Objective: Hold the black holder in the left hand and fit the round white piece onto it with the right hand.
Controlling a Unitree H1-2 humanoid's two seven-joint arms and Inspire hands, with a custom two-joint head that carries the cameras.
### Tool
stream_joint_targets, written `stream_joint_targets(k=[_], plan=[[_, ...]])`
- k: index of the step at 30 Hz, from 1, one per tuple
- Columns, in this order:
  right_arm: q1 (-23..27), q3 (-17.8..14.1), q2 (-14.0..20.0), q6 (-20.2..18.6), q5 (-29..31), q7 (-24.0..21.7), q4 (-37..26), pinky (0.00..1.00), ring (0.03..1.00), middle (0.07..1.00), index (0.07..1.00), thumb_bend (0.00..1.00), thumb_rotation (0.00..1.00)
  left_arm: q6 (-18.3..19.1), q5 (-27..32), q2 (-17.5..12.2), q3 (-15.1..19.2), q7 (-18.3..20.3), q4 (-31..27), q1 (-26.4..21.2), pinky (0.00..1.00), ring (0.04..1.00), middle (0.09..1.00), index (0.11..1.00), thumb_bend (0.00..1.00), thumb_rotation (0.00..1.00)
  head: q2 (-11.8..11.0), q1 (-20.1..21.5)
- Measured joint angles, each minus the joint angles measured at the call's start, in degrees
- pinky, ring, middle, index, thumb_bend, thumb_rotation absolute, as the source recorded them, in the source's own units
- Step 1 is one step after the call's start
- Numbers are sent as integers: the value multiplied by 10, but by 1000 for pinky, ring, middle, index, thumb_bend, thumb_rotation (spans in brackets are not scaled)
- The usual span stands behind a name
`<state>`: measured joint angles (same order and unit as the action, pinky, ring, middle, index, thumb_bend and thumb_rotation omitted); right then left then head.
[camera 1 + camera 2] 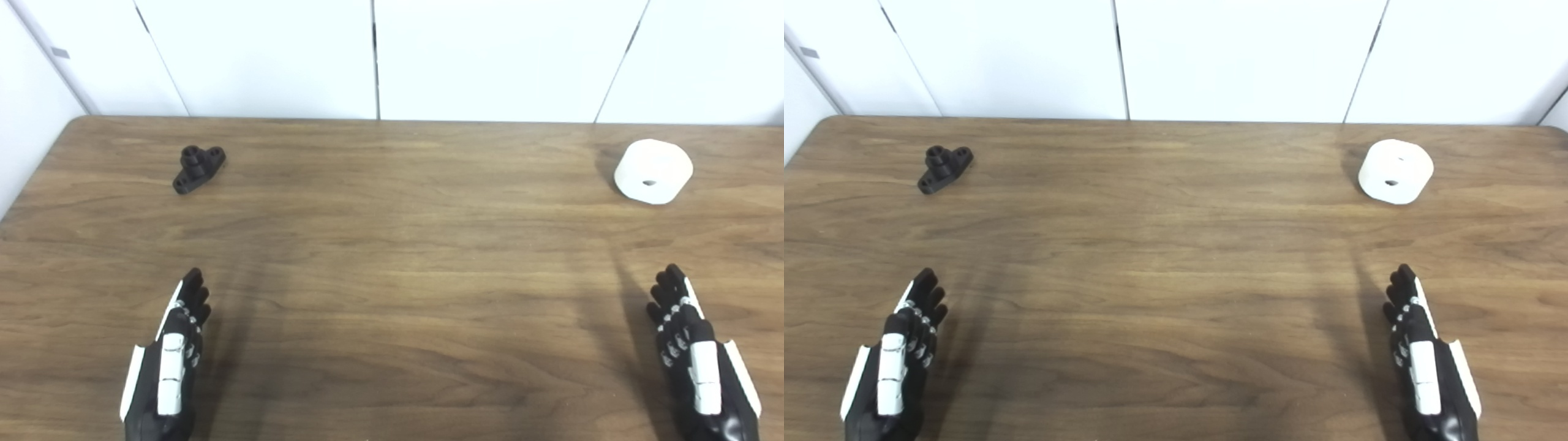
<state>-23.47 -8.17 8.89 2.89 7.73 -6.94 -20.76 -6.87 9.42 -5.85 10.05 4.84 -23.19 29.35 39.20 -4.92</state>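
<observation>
With broad bare tabletop [392, 275] between them, the black holder [198, 168] sits near the far-left corner, the round white piece [653, 171] near the far-right, while left hand [165, 361] and right hand [695, 355] hover at the near edge, fingers extended, holding nothing.

One black holder [198, 168] lies on the desk [392, 275]. One round white piece [653, 171], with two holes in its face, sits there too. Two robot hands show: one left robot hand [165, 367] and one right robot hand [698, 361]. One desk carries both things.
</observation>
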Motion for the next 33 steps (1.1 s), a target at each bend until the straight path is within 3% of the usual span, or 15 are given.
stream_joint_targets(k=[5, 9, 18, 23, 27, 33], plan=[[3, -4, 5, 25, 11, -3, 20, 1000, 1000, 1000, 1000, 621, 1000, -15, -12, 3, -9, -1, 7, 0, 1000, 1000, 1000, 952, 580, 969, -36, -55], [10, -6, 18, 47, 18, -8, 42, 1000, 1000, 1000, 1000, 639, 1000, -19, -19, 6, -18, -6, 10, 1, 998, 1000, 1000, 948, 597, 926, -62, -82], [18, -5, 23, 82, 28, -21, 75, 1000, 1000, 1000, 1000, 693, 1000, -47, -31, 8, -39, -27, 30, 2, 974, 993, 991, 953, 520, 870, -105, -120], [22, -7, 19, 98, 33, -21, 84, 1000, 1000, 1000, 1000, 629, 1000, -49, -41, 8, -45, -43, 32, 2, 930, 971, 974, 935, 551, 843, -112, -127], [24, -8, 18, 105, 33, -21, 88, 1000, 1000, 1000, 1000, 638, 1000, -52, -46, 7, -48, -50, 35, 1, 930, 970, 972, 930, 536, 839, -116, -129], [24, -8, 18, 105, 32, -21, 88, 1000, 1000, 1000, 1000, 622, 1000, -52, -60, 6, -50, -60, 35, -1, 901, 958, 964, 926, 544, 779, -108, -112]])
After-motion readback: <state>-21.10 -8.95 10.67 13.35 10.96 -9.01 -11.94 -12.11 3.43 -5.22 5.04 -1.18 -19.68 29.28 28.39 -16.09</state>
